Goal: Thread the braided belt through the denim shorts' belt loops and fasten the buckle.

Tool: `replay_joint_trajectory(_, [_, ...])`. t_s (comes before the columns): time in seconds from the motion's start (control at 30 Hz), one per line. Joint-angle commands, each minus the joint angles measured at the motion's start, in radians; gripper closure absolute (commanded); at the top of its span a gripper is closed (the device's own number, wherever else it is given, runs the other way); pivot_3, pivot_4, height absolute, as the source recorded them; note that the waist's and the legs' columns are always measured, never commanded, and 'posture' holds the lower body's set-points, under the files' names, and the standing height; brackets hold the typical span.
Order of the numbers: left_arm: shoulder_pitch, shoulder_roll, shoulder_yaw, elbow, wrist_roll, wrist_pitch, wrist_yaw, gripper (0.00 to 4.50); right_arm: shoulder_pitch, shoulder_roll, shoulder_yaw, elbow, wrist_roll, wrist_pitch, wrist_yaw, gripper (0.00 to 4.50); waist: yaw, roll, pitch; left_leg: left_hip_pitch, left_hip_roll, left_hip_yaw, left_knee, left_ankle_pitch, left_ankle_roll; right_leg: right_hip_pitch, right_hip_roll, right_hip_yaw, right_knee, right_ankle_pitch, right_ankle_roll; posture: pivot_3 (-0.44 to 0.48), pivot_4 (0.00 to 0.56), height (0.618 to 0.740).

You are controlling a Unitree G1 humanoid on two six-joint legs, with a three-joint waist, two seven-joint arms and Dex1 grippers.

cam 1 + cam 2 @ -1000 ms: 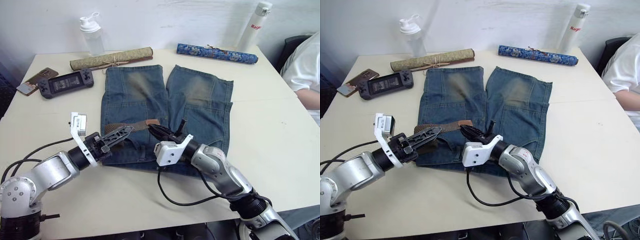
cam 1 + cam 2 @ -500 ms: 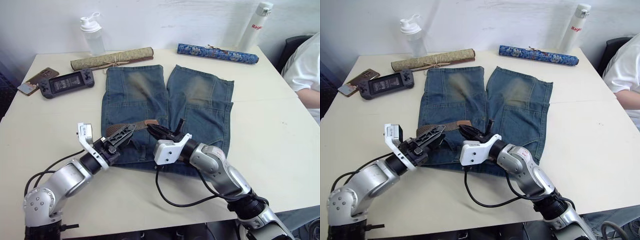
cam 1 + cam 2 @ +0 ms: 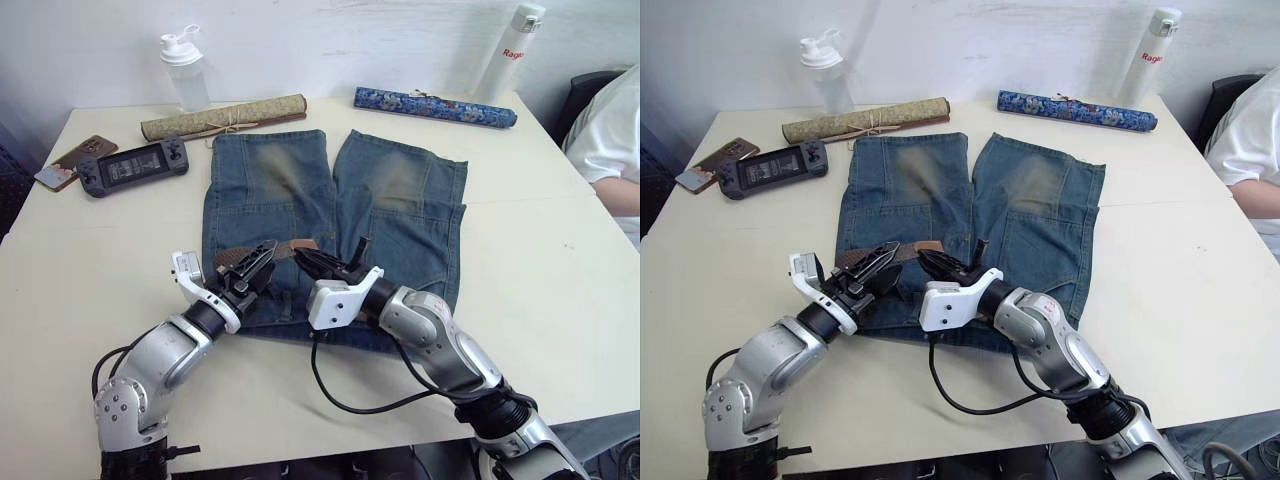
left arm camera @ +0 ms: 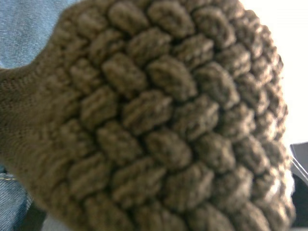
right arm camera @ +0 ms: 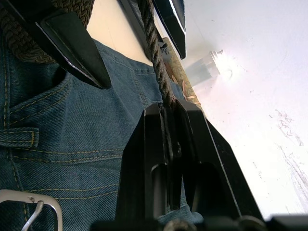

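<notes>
Only the right jaws look pinched on the braided belt [image 3: 262,250]: the right gripper [image 3: 318,265] has its two black fingers pressed onto the strap edge, clear in right wrist view, and the left gripper [image 3: 252,270] sits over the strap w/ the weave pressed right up against its wrist cam, still open but closing, tho its fingertips aren't cleanly visible.

Change vs a sec ago: left arm has swung in from the table side and its gripper now lies over the waistband area, close beside the right one, where before it came at the belt from further out to the robot's left. Right gripper has barely moved. Belt itself hasn't visibly advanced; the tan tip sits at abt the same spot on the shorts. My read: a regrip/realign, not a feed. Belt already runs around the waistband, so threading is well along and fastening is still to come.

Belt: olive-brown woven strap, chunky braid, tan leather tip pointing toward the right leg; lies across the near part of the denim shorts [image 3: 400,220], between the two grippers. The buckle [image 5: 26,208], silver frame w/ prong, rests on the denim just by the right gripper.

Shorts: faded blue, yellow-brown worn patches on both legs, flat on the table [image 3: 560,260], waistband nearest the robot.

Beyond: a tan scroll [image 3: 222,117], blue scroll [image 3: 434,106], two bottles, handheld console at the far edge; a person's sleeve on the right.
</notes>
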Motion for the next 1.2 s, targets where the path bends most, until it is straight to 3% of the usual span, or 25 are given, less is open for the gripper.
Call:
replay_joint_trajectory(0.03, [-0.015,-0.015,0.003,-0.071,-0.013,-0.019,0.018,1.90,-0.004,0.004,-0.023,-0.044,0.000,-0.008,-0.005,4.50,0.001,0.000,0.000,0.000,0.000,0.000,0.000,0.000,0.000,0.000,0.000,0.000,0.000,0.000,0.000,0.000,0.150,0.717])
replay_joint_trajectory(0.23, [-0.011,-0.035,0.002,-0.105,-0.013,-0.033,0.023,4.48,-0.004,0.003,-0.024,-0.042,-0.002,-0.007,-0.006,4.50,0.002,0.000,0.000,0.000,0.000,0.000,0.000,0.000,0.000,0.001,0.000,-0.001,0.000,0.000,0.000,0.000,0.150,0.717])
replay_joint_trajectory(0.53, [-0.049,-0.018,0.020,-0.084,-0.013,-0.009,-0.018,4.48,0.022,0.028,-0.034,-0.058,0.060,0.025,0.021,4.50,0.008,0.000,0.000,0.000,0.000,-0.001,0.001,0.000,0.000,0.001,0.001,-0.001,0.000,0.000,0.000,0.000,0.150,0.717])
replay_joint_trajectory(0.67, [-0.035,0.024,0.049,-0.064,-0.013,0.048,-0.084,4.50,0.042,0.049,-0.092,-0.089,0.161,0.085,0.045,2.94,0.017,0.000,0.000,0.000,0.000,-0.001,0.001,0.000,0.000,0.001,0.003,-0.001,0.000,0.000,0.000,0.000,0.150,0.717])
replay_joint_trajectory(0.77, [0.001,0.106,0.101,-0.025,-0.013,0.119,-0.170,4.50,0.075,0.048,-0.146,-0.143,0.286,0.191,0.114,1.41,0.021,0.000,0.000,0.000,0.000,-0.001,0.001,0.000,0.000,0.001,0.006,-0.001,0.000,0.000,0.000,0.000,0.150,0.717])
replay_joint_trajectory(0.87, [0.058,0.266,0.155,0.051,-0.013,0.243,-0.303,4.50,0.116,0.018,-0.227,-0.232,0.440,0.354,0.211,0.11,0.021,0.000,0.000,0.000,0.001,-0.001,0.001,0.000,0.000,0.000,0.006,0.000,0.000,0.000,0.000,0.000,0.150,0.717])
replay_joint_trajectory(0.97, [0.107,0.383,0.188,0.138,-0.013,0.331,-0.395,4.50,0.149,-0.031,-0.318,-0.332,0.634,0.578,0.308,0.11,0.021,0.001,0.000,-0.001,0.001,-0.001,0.000,-0.001,0.001,-0.001,0.006,-0.001,0.000,-0.001,-0.001,0.000,0.150,0.717])
replay_joint_trajectory(1.2, [0.101,0.503,0.151,0.225,-0.013,0.396,-0.439,4.50,0.148,-0.129,-0.445,-0.450,0.943,0.918,0.382,0.11,0.022,0.002,0.001,-0.001,0.001,-0.002,-0.001,-0.003,0.001,-0.001,-0.001,-0.001,-0.001,-0.001,-0.002,0.000,0.150,0.717])
